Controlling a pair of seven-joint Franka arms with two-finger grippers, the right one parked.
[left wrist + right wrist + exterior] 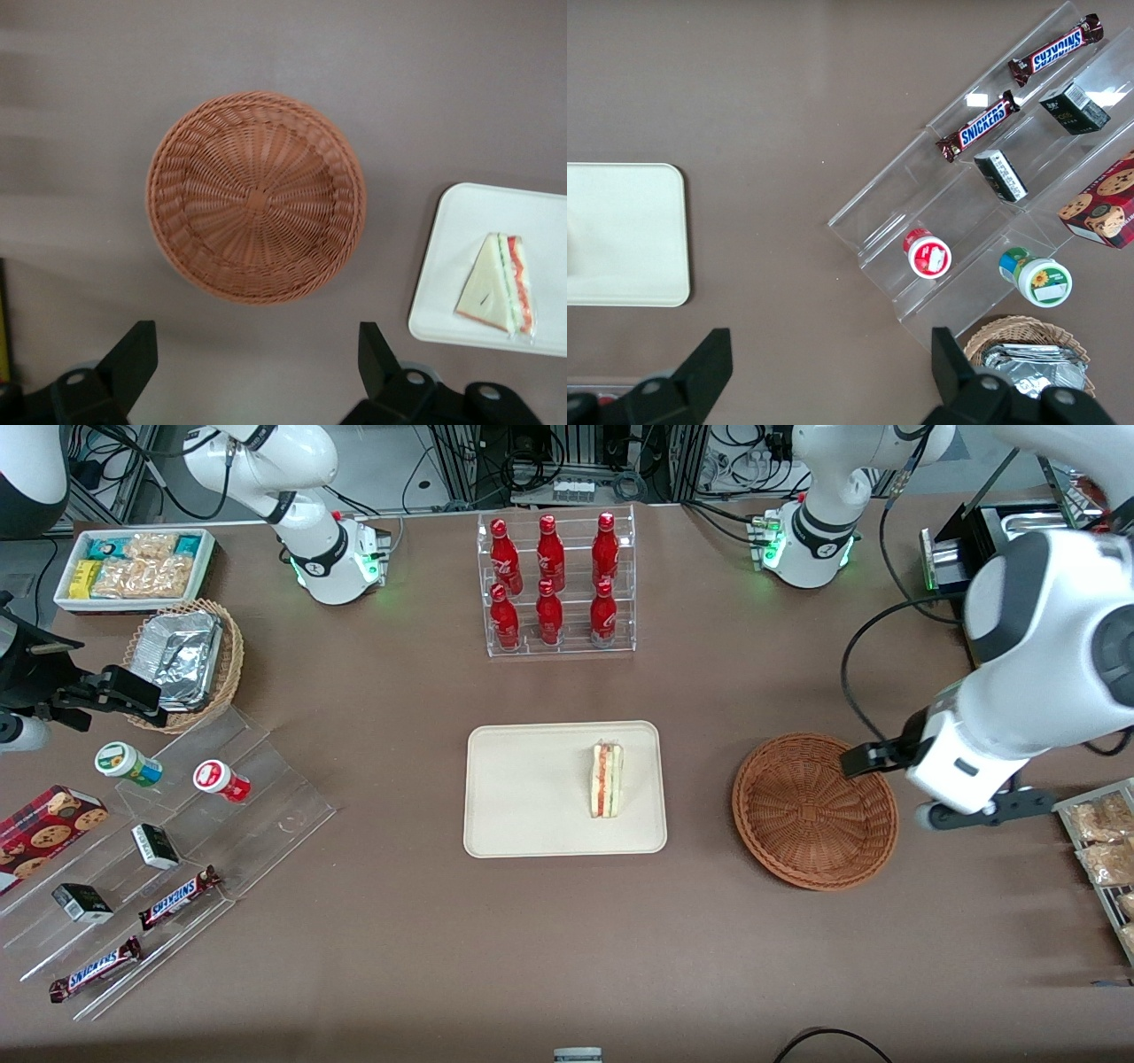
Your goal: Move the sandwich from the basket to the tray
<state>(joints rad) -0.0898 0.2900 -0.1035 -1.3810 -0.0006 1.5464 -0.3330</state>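
One triangular sandwich (607, 780) on smooth tray (523, 797), round wicker basket (813, 810) bare — gripper (257, 359) above, wide open, empty.

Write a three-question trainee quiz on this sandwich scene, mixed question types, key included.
1. True or false: the small triangular white-bread sandwich lies on the flat cream-beige plastic tray.
2. What is in the round reddish-brown wicker basket? A) the sandwich B) nothing C) a bottle
3. Fill in: the left arm's tool hangs above the table with its fingers ____.

Key:
1. True
2. B
3. open, holding nothing, beside the basket toward the working arm's end of the table
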